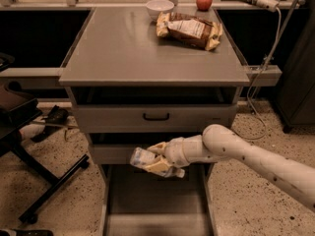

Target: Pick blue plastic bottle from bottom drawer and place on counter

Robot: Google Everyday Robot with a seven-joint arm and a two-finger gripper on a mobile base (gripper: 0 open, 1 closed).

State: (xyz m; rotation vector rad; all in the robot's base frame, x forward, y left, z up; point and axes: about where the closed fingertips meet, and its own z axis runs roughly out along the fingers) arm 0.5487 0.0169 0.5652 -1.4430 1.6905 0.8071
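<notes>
My gripper is shut on the blue plastic bottle. The bottle is clear with a pale label and lies sideways in the fingers, neck to the right. I hold it above the open bottom drawer, in front of the middle drawer's face, below the counter. The drawer's grey floor shows bare. My white arm reaches in from the lower right. The counter is the wide grey top of the cabinet above.
A crinkled yellow-brown snack bag, a white bowl and a red apple sit at the counter's back right. A black-handled drawer is closed. A black chair base stands at the left.
</notes>
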